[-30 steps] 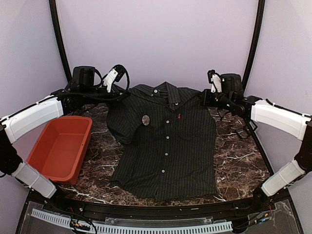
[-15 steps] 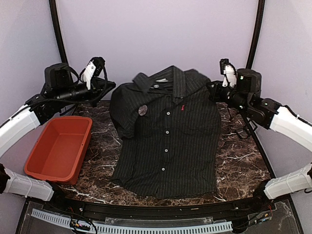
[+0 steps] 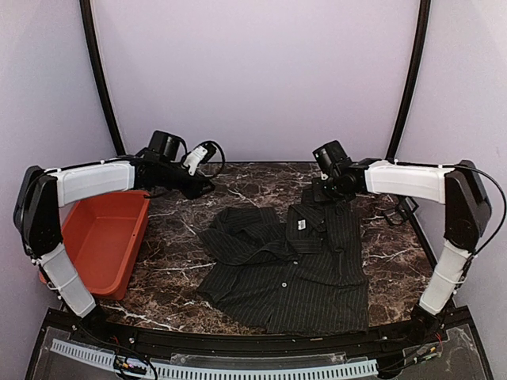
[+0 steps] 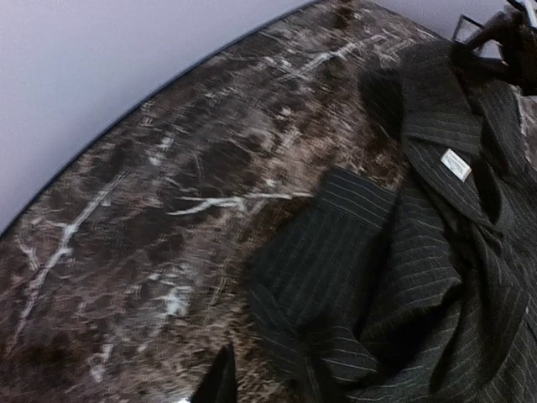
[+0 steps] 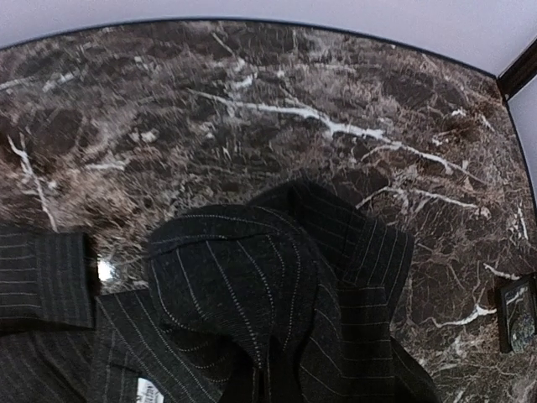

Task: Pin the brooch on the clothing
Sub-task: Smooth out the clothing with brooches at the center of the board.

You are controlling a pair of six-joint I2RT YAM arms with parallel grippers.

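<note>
Though limp on veined marble [image 3: 166, 265], pinstriped clothing [image 3: 301, 277] clamped tight in right hand [image 3: 323, 192]; left hand [image 3: 206, 188], state unclear.

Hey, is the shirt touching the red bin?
Apart. Top view shows a strip of bare marble table between the shirt and the red bin.

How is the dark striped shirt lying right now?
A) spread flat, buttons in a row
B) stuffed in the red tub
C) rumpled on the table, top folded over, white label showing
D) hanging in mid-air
C: the shirt lies bunched on the marble table, its collar end folded over with a white label showing.
</note>
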